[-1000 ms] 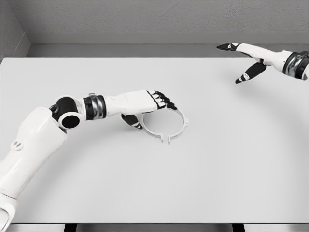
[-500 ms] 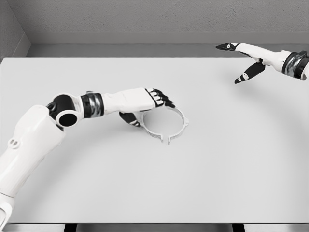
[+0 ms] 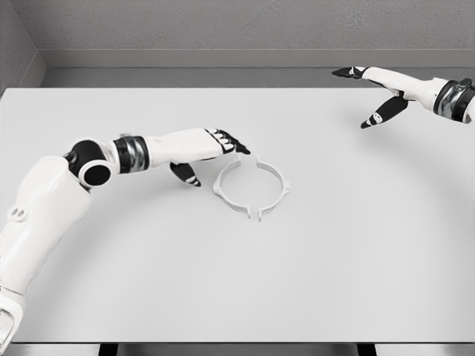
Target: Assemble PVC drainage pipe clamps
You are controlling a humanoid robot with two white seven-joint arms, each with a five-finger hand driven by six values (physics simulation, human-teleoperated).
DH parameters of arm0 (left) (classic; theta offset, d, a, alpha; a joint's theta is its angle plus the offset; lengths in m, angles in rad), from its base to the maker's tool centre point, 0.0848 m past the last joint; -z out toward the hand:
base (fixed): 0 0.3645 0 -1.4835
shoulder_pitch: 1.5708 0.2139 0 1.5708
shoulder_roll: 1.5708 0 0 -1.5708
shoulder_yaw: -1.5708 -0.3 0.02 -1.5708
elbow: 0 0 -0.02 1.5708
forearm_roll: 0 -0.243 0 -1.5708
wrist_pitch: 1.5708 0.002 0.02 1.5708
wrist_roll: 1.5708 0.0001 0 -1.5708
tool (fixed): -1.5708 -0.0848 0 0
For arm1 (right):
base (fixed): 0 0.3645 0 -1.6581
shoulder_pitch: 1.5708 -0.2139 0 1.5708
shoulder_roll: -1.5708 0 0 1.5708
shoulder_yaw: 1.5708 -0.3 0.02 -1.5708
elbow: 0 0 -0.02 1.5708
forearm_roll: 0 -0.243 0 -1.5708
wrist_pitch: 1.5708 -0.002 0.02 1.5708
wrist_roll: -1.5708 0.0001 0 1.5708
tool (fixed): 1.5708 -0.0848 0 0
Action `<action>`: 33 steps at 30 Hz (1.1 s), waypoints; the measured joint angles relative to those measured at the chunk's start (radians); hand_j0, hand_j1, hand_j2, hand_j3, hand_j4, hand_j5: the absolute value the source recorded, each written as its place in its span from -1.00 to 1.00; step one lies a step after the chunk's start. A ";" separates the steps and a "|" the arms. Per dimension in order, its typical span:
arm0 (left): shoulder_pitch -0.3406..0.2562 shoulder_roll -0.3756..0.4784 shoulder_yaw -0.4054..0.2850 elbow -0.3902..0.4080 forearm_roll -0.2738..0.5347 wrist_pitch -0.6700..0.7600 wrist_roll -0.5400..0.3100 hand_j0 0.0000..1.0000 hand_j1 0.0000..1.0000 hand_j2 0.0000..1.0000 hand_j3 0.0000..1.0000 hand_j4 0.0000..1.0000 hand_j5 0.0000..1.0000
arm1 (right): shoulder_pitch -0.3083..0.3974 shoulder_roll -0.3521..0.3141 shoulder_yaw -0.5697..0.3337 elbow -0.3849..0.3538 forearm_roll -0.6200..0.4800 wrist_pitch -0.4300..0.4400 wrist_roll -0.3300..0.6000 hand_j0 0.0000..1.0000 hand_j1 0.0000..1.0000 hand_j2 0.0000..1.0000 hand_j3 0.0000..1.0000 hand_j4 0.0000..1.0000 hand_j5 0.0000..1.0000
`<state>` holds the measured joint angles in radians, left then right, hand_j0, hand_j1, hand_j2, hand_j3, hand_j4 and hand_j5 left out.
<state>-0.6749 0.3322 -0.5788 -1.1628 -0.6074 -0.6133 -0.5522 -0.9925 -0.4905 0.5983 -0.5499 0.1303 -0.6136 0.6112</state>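
Observation:
A white ring-shaped pipe clamp [image 3: 250, 187] lies flat near the middle of the white table [image 3: 334, 245], with gaps at its near and far sides. My left hand [image 3: 211, 156] hovers just left of the ring's upper-left edge, its fingers extended and thumb hanging down, holding nothing and apart from the clamp. My right hand [image 3: 371, 93] floats over the far right corner of the table, fingers spread, empty.
A grey wall with a ledge [image 3: 223, 58] runs behind the table's far edge. The table's near edge [image 3: 237, 343] lies at the bottom of the view.
My left hand has let go of the clamp's upper-left rim and drawn back to the left and slightly up. The ring lies fully uncovered. The right hand has not moved.

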 measured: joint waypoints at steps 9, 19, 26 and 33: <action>0.000 -0.021 -0.008 0.021 -0.010 0.000 -0.004 1.00 1.00 1.00 1.00 1.00 1.00 | 0.000 0.001 0.001 0.000 0.000 0.000 0.000 1.00 1.00 1.00 1.00 1.00 1.00; -0.025 -0.005 -0.007 0.010 0.001 0.000 0.001 1.00 1.00 1.00 1.00 1.00 1.00 | 0.000 0.000 -0.003 -0.004 0.000 0.000 0.000 1.00 1.00 1.00 1.00 1.00 1.00; -0.018 -0.013 -0.023 0.008 0.001 0.000 0.001 1.00 1.00 1.00 1.00 1.00 1.00 | 0.000 -0.001 -0.006 -0.014 0.000 0.000 0.000 1.00 1.00 1.00 1.00 1.00 1.00; -0.018 -0.020 -0.029 0.010 -0.001 0.000 0.000 1.00 1.00 1.00 1.00 1.00 1.00 | 0.000 -0.006 -0.009 -0.028 0.000 0.000 0.000 1.00 1.00 1.00 1.00 1.00 1.00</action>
<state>-0.6934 0.3117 -0.6079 -1.1530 -0.6089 -0.6134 -0.5526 -0.9925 -0.4970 0.5892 -0.5774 0.1304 -0.6136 0.6113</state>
